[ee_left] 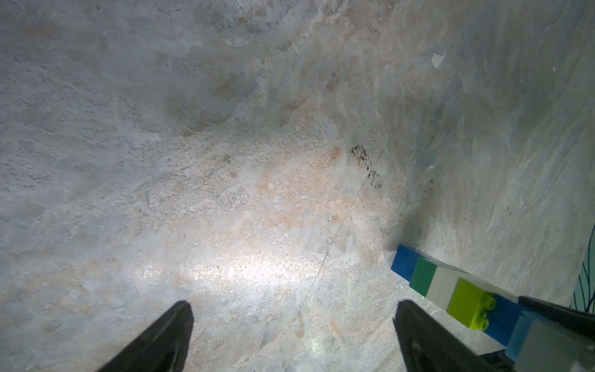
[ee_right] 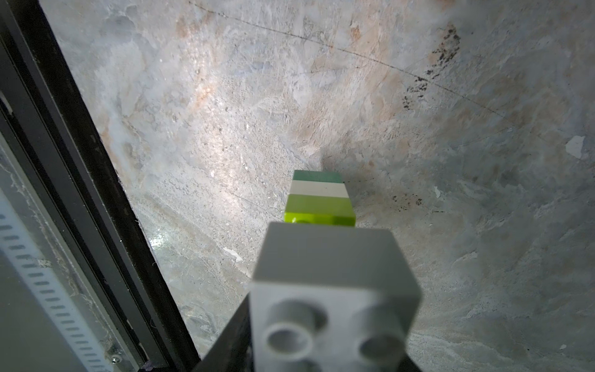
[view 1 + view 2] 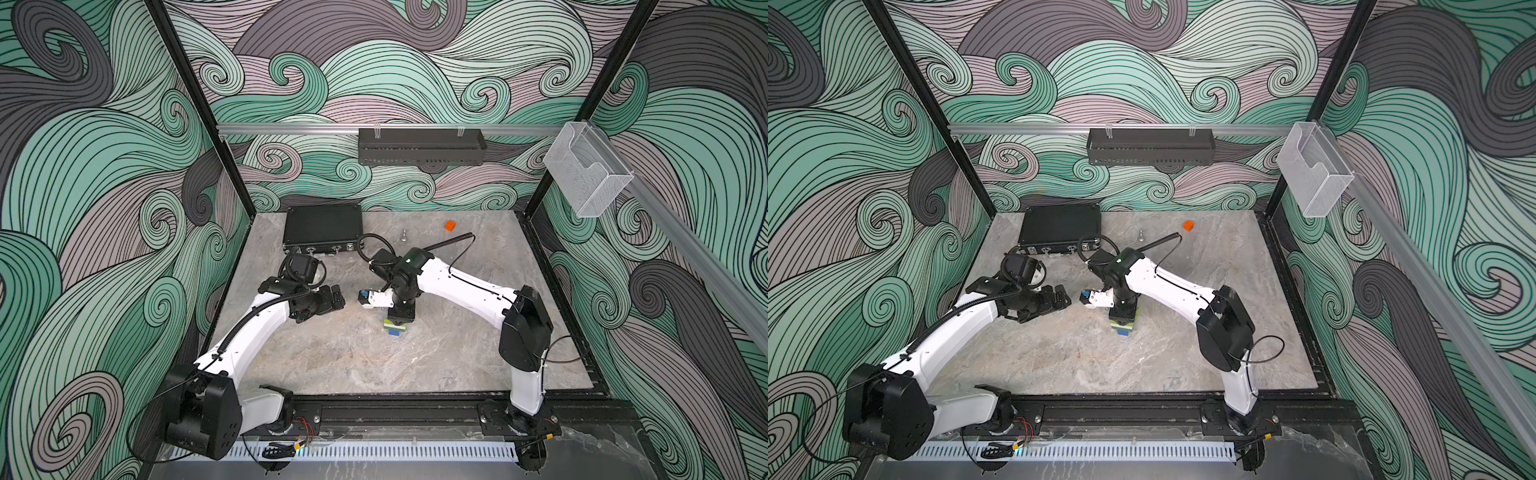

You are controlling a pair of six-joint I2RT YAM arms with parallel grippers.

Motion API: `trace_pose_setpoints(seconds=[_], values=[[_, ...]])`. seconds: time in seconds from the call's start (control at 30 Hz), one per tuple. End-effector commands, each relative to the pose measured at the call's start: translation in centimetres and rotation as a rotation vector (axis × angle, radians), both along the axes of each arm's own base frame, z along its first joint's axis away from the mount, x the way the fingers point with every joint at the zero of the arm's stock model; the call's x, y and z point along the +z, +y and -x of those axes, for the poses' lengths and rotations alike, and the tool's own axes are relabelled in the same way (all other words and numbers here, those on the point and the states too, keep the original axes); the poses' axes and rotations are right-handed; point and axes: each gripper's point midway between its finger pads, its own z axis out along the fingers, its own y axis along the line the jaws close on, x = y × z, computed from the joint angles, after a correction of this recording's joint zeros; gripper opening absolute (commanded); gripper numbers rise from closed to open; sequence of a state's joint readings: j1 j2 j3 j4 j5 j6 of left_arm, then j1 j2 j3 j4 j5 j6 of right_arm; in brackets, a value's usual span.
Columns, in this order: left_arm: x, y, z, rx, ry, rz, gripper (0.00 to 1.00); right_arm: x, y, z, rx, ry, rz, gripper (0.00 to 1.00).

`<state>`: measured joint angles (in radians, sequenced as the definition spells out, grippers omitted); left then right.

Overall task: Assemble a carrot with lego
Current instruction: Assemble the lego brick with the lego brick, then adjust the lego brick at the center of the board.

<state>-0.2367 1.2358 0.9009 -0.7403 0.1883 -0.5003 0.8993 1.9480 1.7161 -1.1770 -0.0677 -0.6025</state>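
Carrot [image 1: 441,283], blue tip — left wrist view, not right

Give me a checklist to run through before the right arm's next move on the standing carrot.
1. Carrot standing with its blue tip down on the table: ok.
2. Right gripper at the carrot's grey top, clamped or let go: cannot tell.
3. Left gripper open and empty: ok.
4. Left gripper apart from the carrot, off to its side: ok.
5. Carrot steady once let go: cannot tell. The tip is narrow and the crosspiece above is wide, so tipping seems likely.
6. Orange block and black case well away from the carrot: ok.
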Motion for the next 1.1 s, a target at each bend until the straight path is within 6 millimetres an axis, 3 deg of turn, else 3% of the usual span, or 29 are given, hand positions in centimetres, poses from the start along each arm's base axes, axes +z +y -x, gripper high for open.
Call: trace_pose_setpoints(seconds=[0.0,0.23,0.43,0.53,0.6,0.67,0.8,0.9,1.07], values=[[0.6,0.1,-0.3,0.0,-0.003,0.001,0.99,0.1,-0.2,0.7,0.002,0.028,0.001,0.5],[0.6,0.2,-0.3,0.0,-0.004,0.0,0.99,2.1,0.0,-0.4,-0.028,-0.03,-0.065,0.64],[0.6,0.1,-0.3,-0.001,-0.006,0.004,0.99,5.4,-0.3,-1.2,-0.089,-0.068,-0.17,0.78],[0.7,0.1,-0.3,-0.002,-0.008,0.006,0.99,6.9,-1.4,-1.9,-0.179,-0.093,-0.237,0.85],[0.7,0.1,-0.3,0.0,-0.009,0.007,0.99,7.5,-2.6,-2.2,-0.256,-0.114,-0.3,0.99],[0.7,0.0,-0.3,-0.001,-0.01,0.008,0.98,7.9,-3.5,-2.4,-0.323,-0.139,-0.366,1.0],[0.7,-0.2,-0.4,-0.007,-0.009,0.021,0.99,7.5,-5.8,-2.5,-0.469,-0.193,-0.452,1.0],[0.7,-0.6,-0.5,-0.023,-0.015,0.041,0.99,6.5,-6.3,-1.0,-0.508,-0.147,-0.538,1.0],[0.9,-1.0,-1.0,-0.033,-0.025,0.052,0.98,5.0,-7.2,-0.6,-0.617,-0.206,-0.697,0.99]])
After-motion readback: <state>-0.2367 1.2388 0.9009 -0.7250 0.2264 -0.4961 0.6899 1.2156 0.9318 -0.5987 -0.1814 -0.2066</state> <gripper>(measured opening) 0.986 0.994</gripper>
